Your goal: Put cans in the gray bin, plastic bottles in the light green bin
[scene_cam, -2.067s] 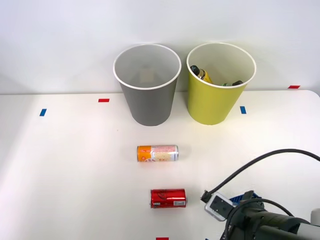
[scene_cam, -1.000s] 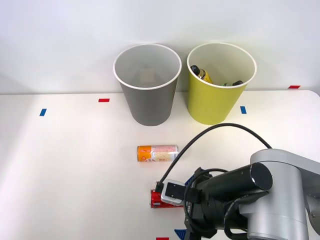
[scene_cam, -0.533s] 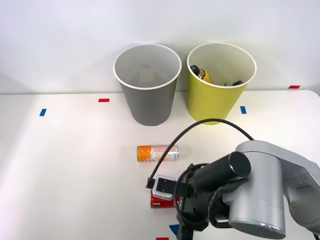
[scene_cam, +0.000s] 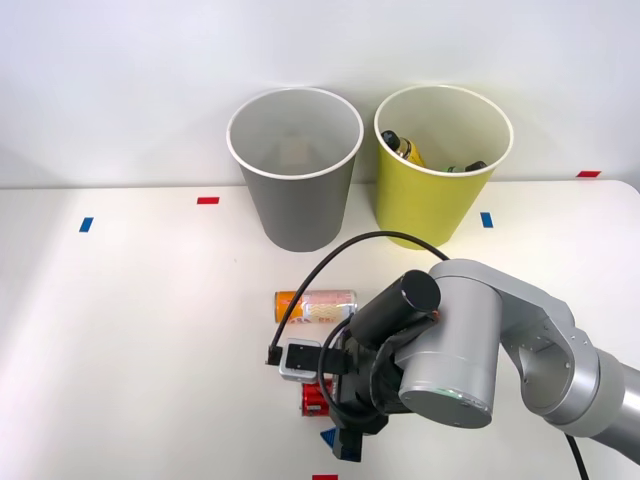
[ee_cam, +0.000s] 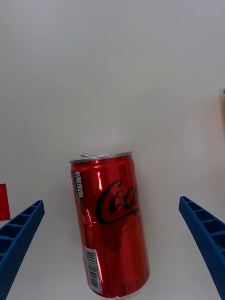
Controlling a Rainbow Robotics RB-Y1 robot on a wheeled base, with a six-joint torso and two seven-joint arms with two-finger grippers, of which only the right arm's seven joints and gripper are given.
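The right arm's tool hangs over the red can near the bench's front edge, its two blue ribbed fingers spread wide, one on each side of the can and touching neither side of it. The can lies on its side on the white bench, its silver top end facing away from the wrist camera and its body slightly askew between the fingers. From the front, the arm's gray wrist housing covers most of the can, leaving a strip of red showing beside a blue fingertip. Just behind it, toward the bench's middle, the orange and white can lies on its side, its right end still showing beside the arm. Farther back, near the bench's rear edge, stand the two bins side by side and just apart: the gray bin on the left, its white inside showing, and the light green bin on the right. Inside the green bin a yellow bottle with dark markings leans against the wall, and a second bottle's dark tip shows at the rim.
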